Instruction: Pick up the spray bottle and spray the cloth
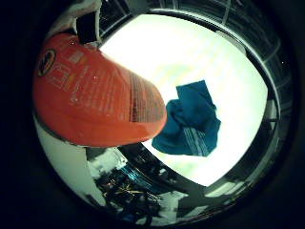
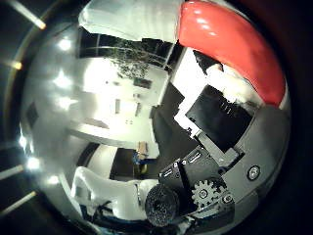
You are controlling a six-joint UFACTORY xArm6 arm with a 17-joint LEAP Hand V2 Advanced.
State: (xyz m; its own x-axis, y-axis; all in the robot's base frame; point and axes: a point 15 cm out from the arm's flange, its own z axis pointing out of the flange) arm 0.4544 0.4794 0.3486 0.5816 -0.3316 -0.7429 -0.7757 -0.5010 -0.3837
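The orange spray bottle (image 1: 91, 91) fills a large part of the right little finger side palm view, close against the palm and held above the white table (image 1: 191, 52). A crumpled blue cloth (image 1: 191, 119) lies on the table below and beside the bottle, away from it. In the right thumb side palm view the bottle (image 2: 230, 44) runs along the edge, with my hand's (image 2: 230, 137) black and white fingers curled beside it.
Past the table's edge lies dark clutter of equipment (image 1: 133, 186). The thumb side view looks out into the room with ceiling lights (image 2: 64, 78) and furniture further off.
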